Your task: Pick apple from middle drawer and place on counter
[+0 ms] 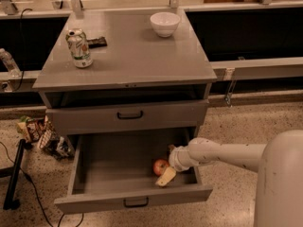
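Note:
The apple (159, 166), small and red-orange, lies on the floor of the open middle drawer (94, 200), toward its right side. My gripper (165, 172) reaches into the drawer from the right on a white arm. One pale finger (166, 177) lies just right of and below the apple, touching or nearly touching it. The counter (132, 56) is the flat grey top of the cabinet above.
On the counter stand a white bowl (164, 23), a green-and-white can (79, 48) and a dark flat item (96, 42). The drawer above (129, 115) is closed. Snack packets (40, 132) and a black stand leg (14, 174) lie on the floor at left.

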`<state>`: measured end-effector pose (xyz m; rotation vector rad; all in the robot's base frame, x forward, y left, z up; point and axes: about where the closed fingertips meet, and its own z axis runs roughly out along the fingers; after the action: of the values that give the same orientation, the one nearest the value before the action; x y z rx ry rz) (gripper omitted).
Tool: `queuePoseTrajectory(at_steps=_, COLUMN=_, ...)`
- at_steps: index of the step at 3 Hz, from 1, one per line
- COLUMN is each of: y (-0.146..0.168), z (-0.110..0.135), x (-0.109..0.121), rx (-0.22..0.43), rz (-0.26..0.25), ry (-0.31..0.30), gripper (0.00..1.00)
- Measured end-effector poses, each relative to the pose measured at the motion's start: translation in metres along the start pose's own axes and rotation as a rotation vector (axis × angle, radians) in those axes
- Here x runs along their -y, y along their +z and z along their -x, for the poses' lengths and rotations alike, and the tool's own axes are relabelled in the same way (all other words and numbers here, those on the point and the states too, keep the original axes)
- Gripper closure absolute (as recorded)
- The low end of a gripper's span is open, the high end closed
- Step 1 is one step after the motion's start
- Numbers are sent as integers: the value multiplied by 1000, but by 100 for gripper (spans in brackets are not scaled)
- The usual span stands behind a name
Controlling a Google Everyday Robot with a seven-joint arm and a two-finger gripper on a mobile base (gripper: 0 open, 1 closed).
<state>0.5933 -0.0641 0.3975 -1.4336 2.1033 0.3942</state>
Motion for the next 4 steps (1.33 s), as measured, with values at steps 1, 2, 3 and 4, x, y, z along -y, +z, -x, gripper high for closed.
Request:
queuePoseTrajectory(at_steps=1, y=-2, z=2, x=0, rx=0, rz=0, ry=0, gripper=18)
queuePoseTrajectory(at_steps=2, y=-32, z=19, x=14, rx=15, rz=-16, ry=-6, gripper=22)
queuePoseTrajectory(at_steps=3, y=-74, z=45, x=31, rx=38, rz=-38, ry=-14, gripper=1)
queuePoseTrajectory(at_steps=4, y=-84, z=53, x=35, rx=52, rz=-9, ry=-1, gripper=0)
